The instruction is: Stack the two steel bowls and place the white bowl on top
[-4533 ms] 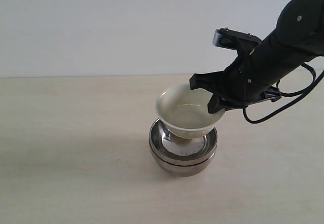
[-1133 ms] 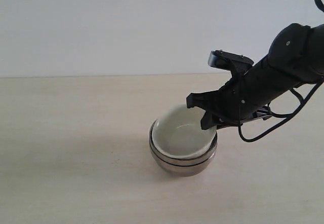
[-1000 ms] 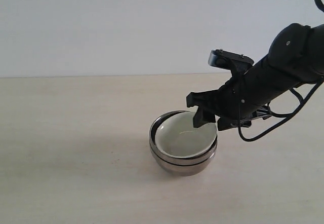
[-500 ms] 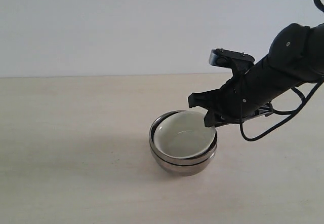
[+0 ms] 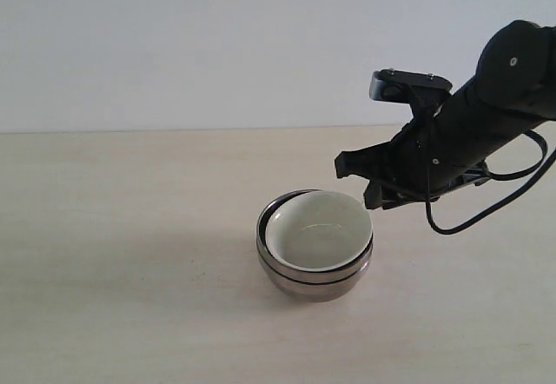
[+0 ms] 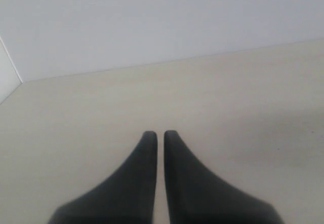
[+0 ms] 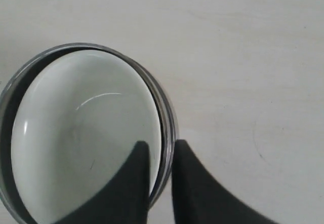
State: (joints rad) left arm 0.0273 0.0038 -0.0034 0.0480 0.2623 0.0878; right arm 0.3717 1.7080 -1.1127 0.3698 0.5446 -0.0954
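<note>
The two steel bowls stand nested one in the other on the table, their shiny rims showing as a double ring. The white bowl sits inside the upper steel bowl, slightly off centre, its cream inside facing up. My right gripper hangs nearly shut just above and to the right of the stack, touching nothing; in the right wrist view its fingertips straddle the rims from above. My left gripper is shut on nothing over bare table, outside the exterior view.
The pale wooden table stretches to a plain white wall behind. A black cable loops under the right arm. Nothing else stands near the stack.
The right gripper lowered the white bowl into the steel bowls, let go of it, and has now risen up and to the right, away from the rim.
</note>
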